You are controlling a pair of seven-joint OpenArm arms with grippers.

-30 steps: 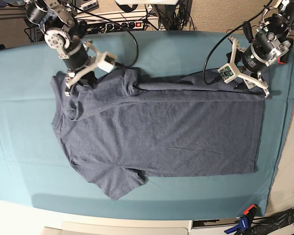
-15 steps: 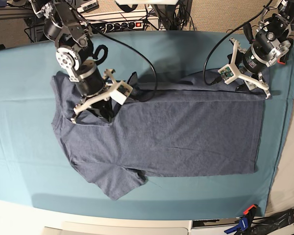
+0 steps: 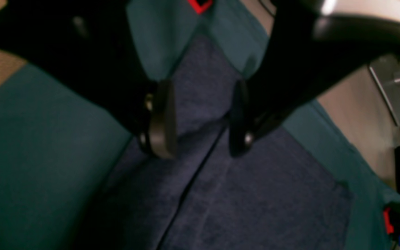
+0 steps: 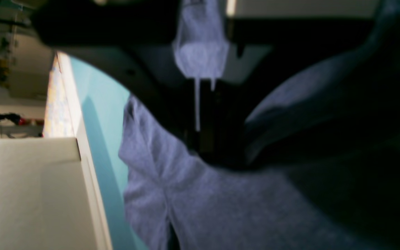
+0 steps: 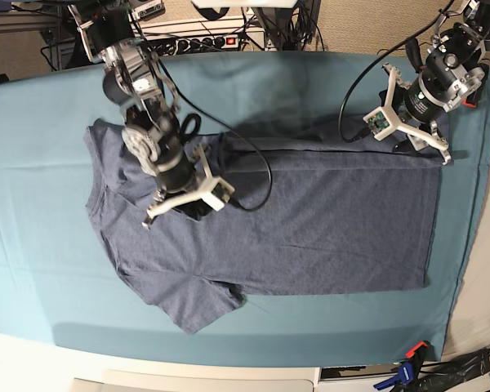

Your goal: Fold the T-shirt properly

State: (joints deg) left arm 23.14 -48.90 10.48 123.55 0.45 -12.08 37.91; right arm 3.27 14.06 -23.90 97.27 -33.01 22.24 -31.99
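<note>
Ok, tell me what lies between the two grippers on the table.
Only T-shirt: the base view shows its flat blue-grey body running unbroken from the right gripper, shut on a pulled-over fold, to the open left gripper at the hem corner.

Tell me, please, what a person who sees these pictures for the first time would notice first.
First, the large blue-grey T-shirt lying across the teal table cloth, neck toward the left of the base view. Next, the right gripper, shut on a pinch of the shirt's fabric over its upper left part. Last, the left gripper at the shirt's far right corner, its jaws open above the fabric.
</note>
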